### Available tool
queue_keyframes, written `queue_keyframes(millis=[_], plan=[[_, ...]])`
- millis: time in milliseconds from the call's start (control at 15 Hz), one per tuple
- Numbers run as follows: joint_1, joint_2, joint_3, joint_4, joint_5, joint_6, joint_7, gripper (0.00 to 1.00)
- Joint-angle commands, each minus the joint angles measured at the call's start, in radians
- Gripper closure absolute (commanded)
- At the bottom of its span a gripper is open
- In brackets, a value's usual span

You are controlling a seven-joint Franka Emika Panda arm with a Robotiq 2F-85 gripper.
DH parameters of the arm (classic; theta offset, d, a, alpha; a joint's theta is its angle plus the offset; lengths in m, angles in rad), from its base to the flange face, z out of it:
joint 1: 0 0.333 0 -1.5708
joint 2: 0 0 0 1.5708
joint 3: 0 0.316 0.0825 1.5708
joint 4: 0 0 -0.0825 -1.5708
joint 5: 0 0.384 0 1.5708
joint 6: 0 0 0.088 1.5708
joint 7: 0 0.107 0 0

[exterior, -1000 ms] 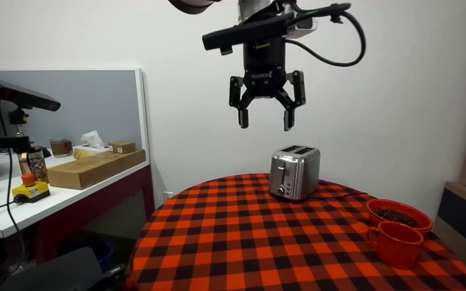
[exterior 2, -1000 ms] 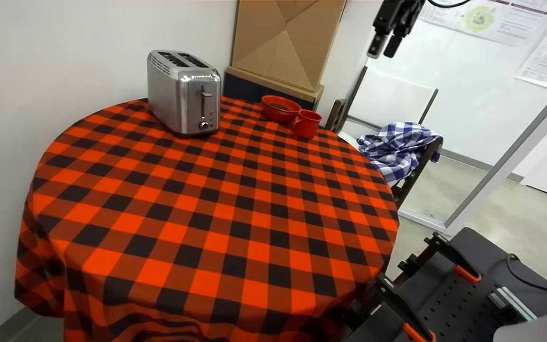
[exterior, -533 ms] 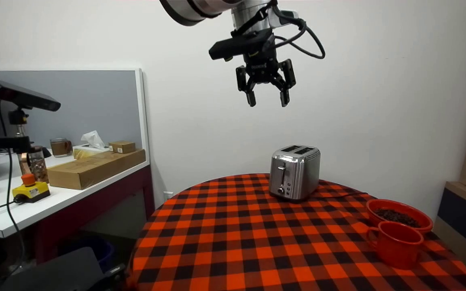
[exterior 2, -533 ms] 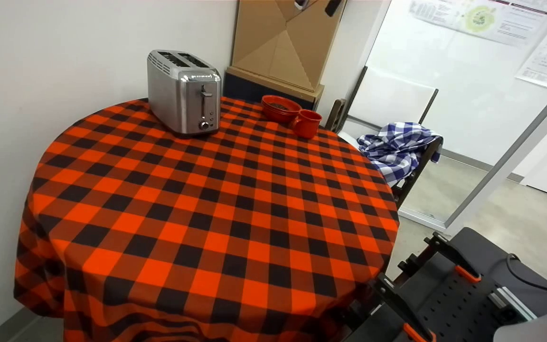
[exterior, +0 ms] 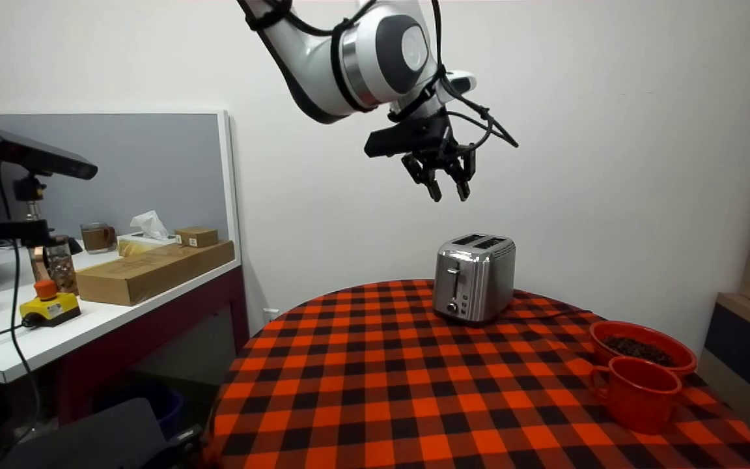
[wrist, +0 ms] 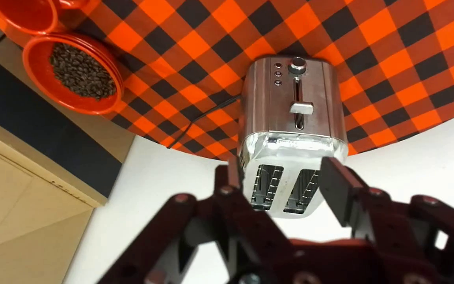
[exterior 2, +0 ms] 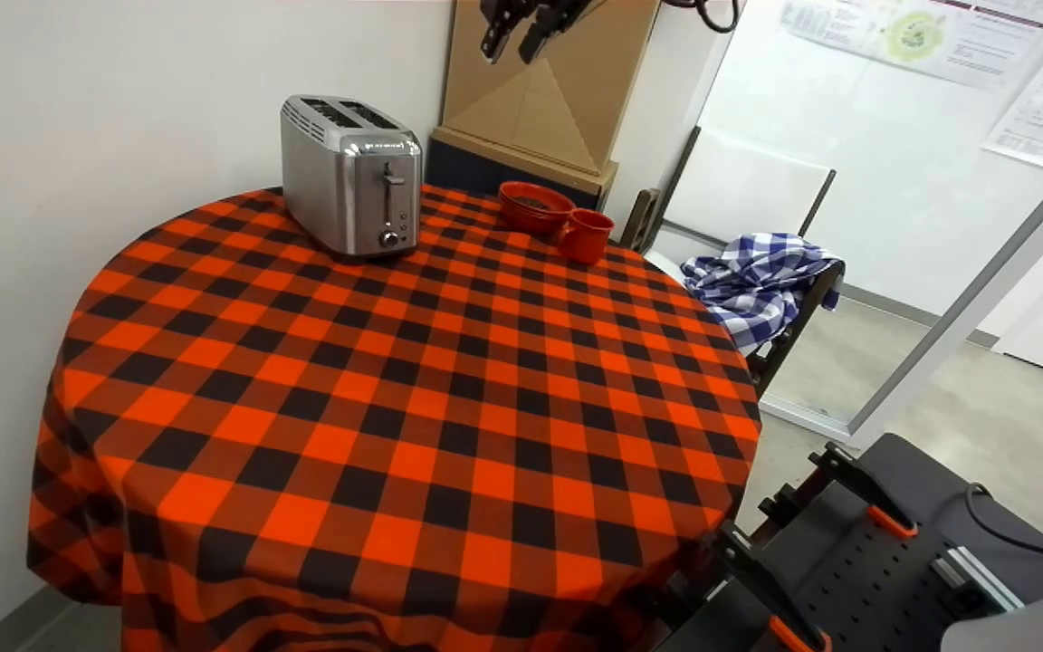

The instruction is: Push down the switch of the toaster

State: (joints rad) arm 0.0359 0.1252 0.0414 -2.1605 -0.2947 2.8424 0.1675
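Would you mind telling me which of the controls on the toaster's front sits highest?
The flat silver lever; the round knob and the three small buttons are all set lower on that face.

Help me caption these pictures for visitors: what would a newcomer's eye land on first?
Probably on the bright red-and-black checked fabric tablecloth, spread across the middle of an exterior view. Near its rounded edge stands the boxy, shiny silver metal toaster, with the black two-fingered gripper hanging open, higher up, in both exterior views. Next might come the round red bowl of dark brown beans, upper left in the wrist view.
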Motion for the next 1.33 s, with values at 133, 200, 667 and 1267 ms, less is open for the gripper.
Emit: queue_keyframes(millis=[133, 200, 667, 1267], plan=[[0.067, 0.173, -0.078, 0.134, -0.211, 0.131, 0.2, 0.9], [0.083, 0.196, -0.095, 0.153, -0.237, 0.143, 0.23, 0.99], [0.169, 0.356, -0.14, 0.27, -0.28, 0.138, 0.301, 1.0], [0.19, 0.544, -0.135, 0.468, -0.246, 0.072, 0.276, 1.0]])
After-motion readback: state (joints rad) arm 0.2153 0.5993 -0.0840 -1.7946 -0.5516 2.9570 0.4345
